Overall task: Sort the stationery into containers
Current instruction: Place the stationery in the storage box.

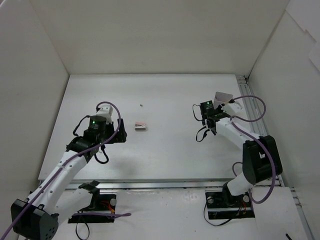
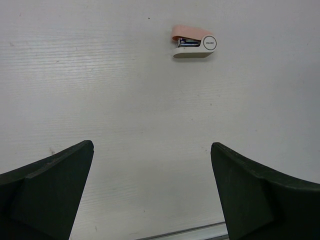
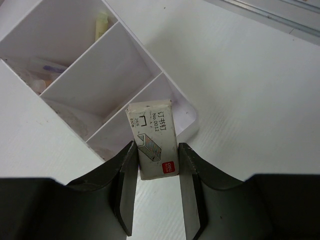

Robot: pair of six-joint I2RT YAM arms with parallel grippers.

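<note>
My right gripper [image 3: 156,145] is shut on a small white block with a red label [image 3: 151,134], held over the near end compartment of the white divided bin [image 3: 183,101]. The bin's far compartment holds a pale yellow pen [image 3: 101,24] and other small items [image 3: 44,70]. In the top view the bin [image 1: 223,95] sits at the far right, with my right gripper [image 1: 216,110] beside it. A small pink and white stapler [image 2: 194,43] lies on the table [image 1: 141,126], ahead of my open, empty left gripper [image 2: 152,145], which shows in the top view [image 1: 120,134].
White walls enclose the table on three sides. A metal rail [image 1: 255,125] runs along the right edge and another [image 1: 165,184] along the near edge. A tiny speck [image 1: 141,105] lies beyond the stapler.
</note>
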